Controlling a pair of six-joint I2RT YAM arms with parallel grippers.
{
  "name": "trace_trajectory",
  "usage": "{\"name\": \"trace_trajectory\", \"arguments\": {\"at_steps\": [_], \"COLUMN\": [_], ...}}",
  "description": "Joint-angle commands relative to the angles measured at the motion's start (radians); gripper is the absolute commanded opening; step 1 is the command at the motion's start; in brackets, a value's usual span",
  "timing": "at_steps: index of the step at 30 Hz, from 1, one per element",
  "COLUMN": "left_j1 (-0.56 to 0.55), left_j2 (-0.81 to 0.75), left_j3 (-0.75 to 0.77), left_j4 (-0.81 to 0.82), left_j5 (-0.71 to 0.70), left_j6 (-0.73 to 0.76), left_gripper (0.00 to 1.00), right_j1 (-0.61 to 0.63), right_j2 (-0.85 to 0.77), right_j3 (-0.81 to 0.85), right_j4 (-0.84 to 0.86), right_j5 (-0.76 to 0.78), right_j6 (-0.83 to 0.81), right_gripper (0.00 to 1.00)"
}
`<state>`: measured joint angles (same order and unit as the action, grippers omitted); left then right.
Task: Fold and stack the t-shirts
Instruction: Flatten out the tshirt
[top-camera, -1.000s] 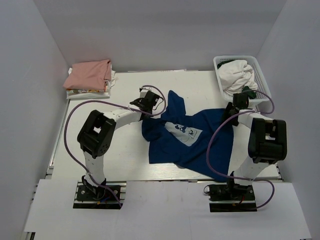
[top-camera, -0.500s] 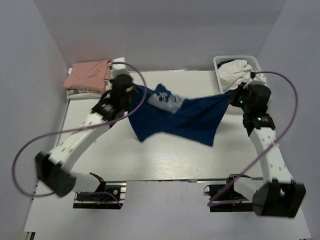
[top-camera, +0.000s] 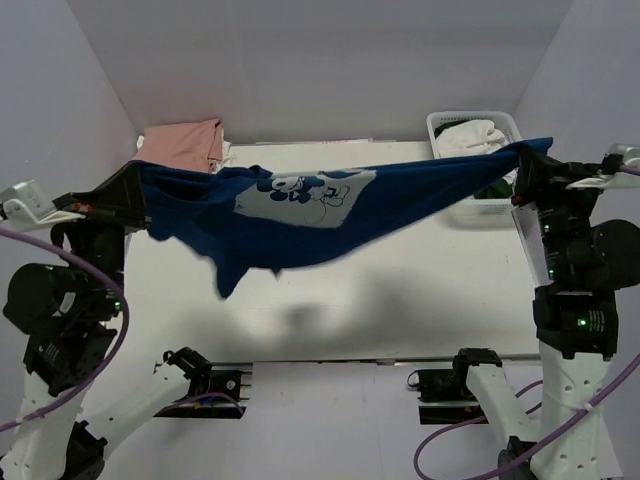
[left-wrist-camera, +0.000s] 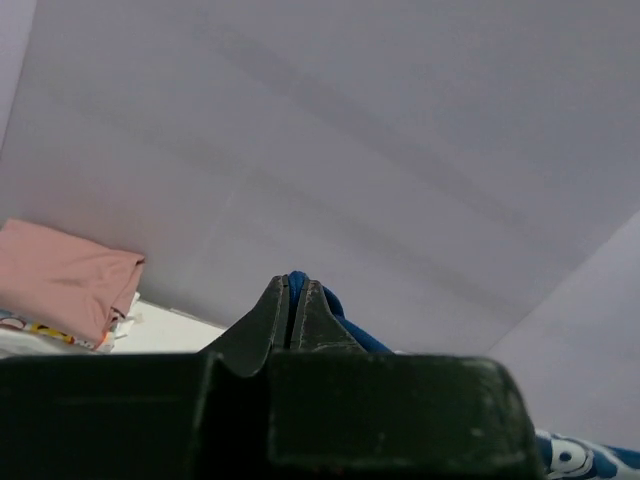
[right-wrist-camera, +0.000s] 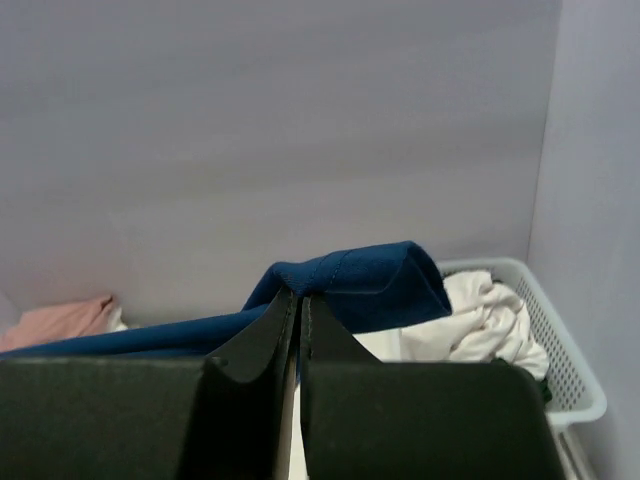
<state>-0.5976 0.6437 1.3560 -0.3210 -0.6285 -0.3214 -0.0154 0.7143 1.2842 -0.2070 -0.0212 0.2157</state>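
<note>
The dark blue t-shirt (top-camera: 330, 215) hangs stretched in the air above the table, its white and pale-blue print (top-camera: 300, 190) facing up. My left gripper (top-camera: 135, 170) is shut on its left end, where blue cloth (left-wrist-camera: 305, 290) peeks out between the jaws. My right gripper (top-camera: 522, 155) is shut on the right end, with a blue fold (right-wrist-camera: 350, 280) bunched above the fingertips. A loose corner (top-camera: 228, 280) droops low on the left. The salmon-pink t-shirt (top-camera: 185, 145) lies folded at the back left, also seen in the left wrist view (left-wrist-camera: 65, 280).
A white lattice basket (top-camera: 500, 125) with white cloth (right-wrist-camera: 490, 320) stands at the back right, just behind the right gripper. The pink t-shirt rests on a small stack of other folded cloth (top-camera: 222, 152). White walls enclose the table (top-camera: 400, 300) on three sides.
Both arms have risen high and spread apart, lifting the blue t-shirt off the table and pulling it taut. The right gripper closed on the shirt's edge during this second.
</note>
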Motion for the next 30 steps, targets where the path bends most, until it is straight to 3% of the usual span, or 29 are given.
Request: {"name": "trace_trajectory", "arguments": {"at_steps": [1, 8, 10, 13, 15, 16, 17, 18, 19, 20, 23, 30], "left_j1": [0.007, 0.011, 0.012, 0.048, 0.110, 0.137, 0.198, 0.223, 0.252, 0.252, 0.278, 0.276], "left_j2": [0.022, 0.201, 0.310, 0.483, 0.601, 0.675, 0.839, 0.923, 1.056, 1.101, 1.140, 0.963], "left_j3": [0.012, -0.119, -0.159, -0.241, -0.274, -0.241, -0.186, -0.116, 0.029, 0.090, 0.173, -0.035], "left_j4": [-0.072, -0.058, -0.075, -0.052, 0.009, -0.006, -0.062, -0.146, -0.268, -0.309, -0.299, -0.286], "left_j5": [-0.034, -0.068, -0.181, -0.206, -0.121, -0.088, -0.045, -0.016, 0.009, 0.009, 0.053, 0.211], "left_j6": [0.024, -0.077, -0.122, -0.189, -0.208, -0.223, -0.282, -0.332, -0.349, -0.349, -0.337, -0.364], "left_gripper": [0.00, 0.00, 0.00, 0.00, 0.15, 0.29, 0.64, 0.76, 1.00, 1.00, 1.00, 1.00], "right_j1": [-0.003, -0.003, -0.001, 0.002, 0.008, 0.012, 0.014, 0.014, 0.053, 0.060, 0.078, 0.127], "right_j2": [0.031, 0.276, 0.351, 0.494, 0.619, 0.655, 0.687, 0.768, 0.787, 0.816, 0.811, 0.712], "right_j3": [0.030, -0.097, -0.150, -0.201, -0.218, -0.215, -0.207, -0.194, -0.154, -0.143, -0.155, -0.302], "right_j4": [-0.019, 0.098, 0.153, 0.234, 0.273, 0.270, 0.249, 0.230, 0.169, 0.161, 0.163, 0.112], "right_j5": [0.066, -0.058, -0.086, -0.172, -0.191, -0.178, -0.163, -0.104, -0.083, -0.025, 0.016, 0.047], "right_j6": [-0.027, 0.033, 0.048, 0.044, 0.040, 0.037, 0.040, 0.037, 0.033, 0.028, 0.011, 0.123], "right_gripper": [0.00, 0.00, 0.00, 0.00, 0.00, 0.11, 0.27, 0.47, 0.81, 0.90, 0.90, 0.90]}}
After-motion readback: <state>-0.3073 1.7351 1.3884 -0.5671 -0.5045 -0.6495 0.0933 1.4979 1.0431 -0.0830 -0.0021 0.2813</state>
